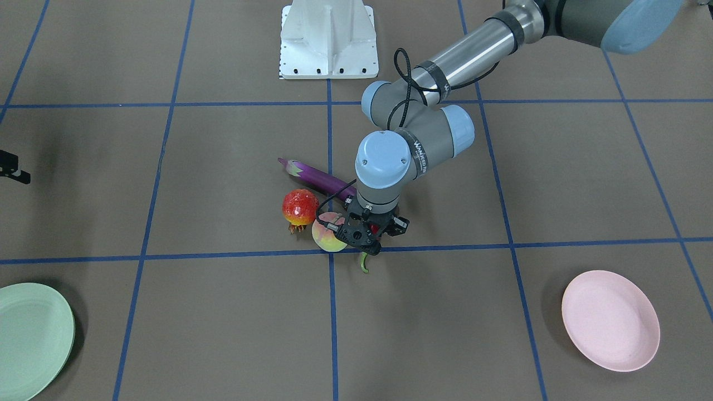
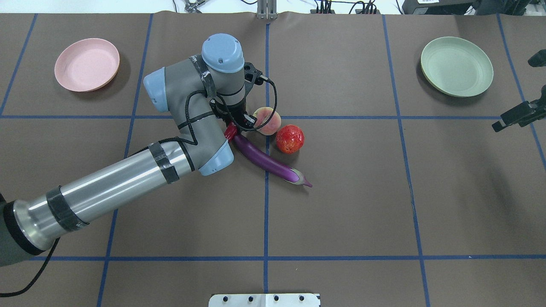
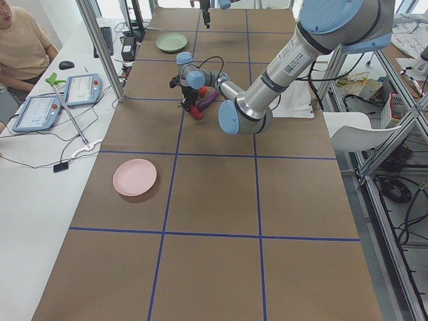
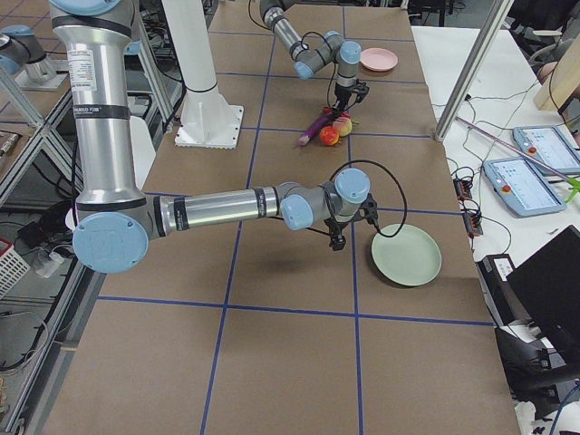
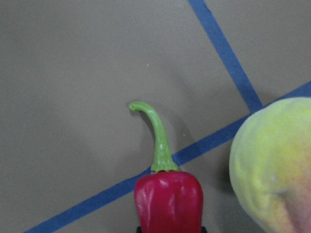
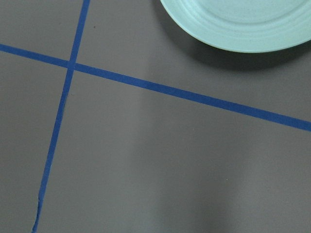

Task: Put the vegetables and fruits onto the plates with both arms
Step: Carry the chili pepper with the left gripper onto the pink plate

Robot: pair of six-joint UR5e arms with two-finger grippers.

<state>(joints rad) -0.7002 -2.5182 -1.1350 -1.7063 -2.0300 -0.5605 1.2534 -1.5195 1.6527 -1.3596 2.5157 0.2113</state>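
Observation:
My left gripper (image 1: 372,233) reaches down into the cluster at mid-table and is shut on the red chili (image 5: 167,201). The chili's green stem (image 1: 365,263) pokes out below the fingers, low over a blue tape line. The peach (image 1: 326,238) sits right beside the gripper, with the pomegranate (image 1: 299,207) next to it. The purple eggplant (image 1: 320,177) lies behind them. The pink plate (image 1: 610,320) and the mint green plate (image 1: 28,340) hold nothing. My right gripper (image 4: 337,237) hovers beside the green plate (image 4: 405,254), its jaws wide open.
The brown table is marked with a grid of blue tape lines (image 1: 332,312). The white pedestal base (image 1: 328,39) stands at the robot's side. An operator and tablets (image 3: 80,90) are at a side table.

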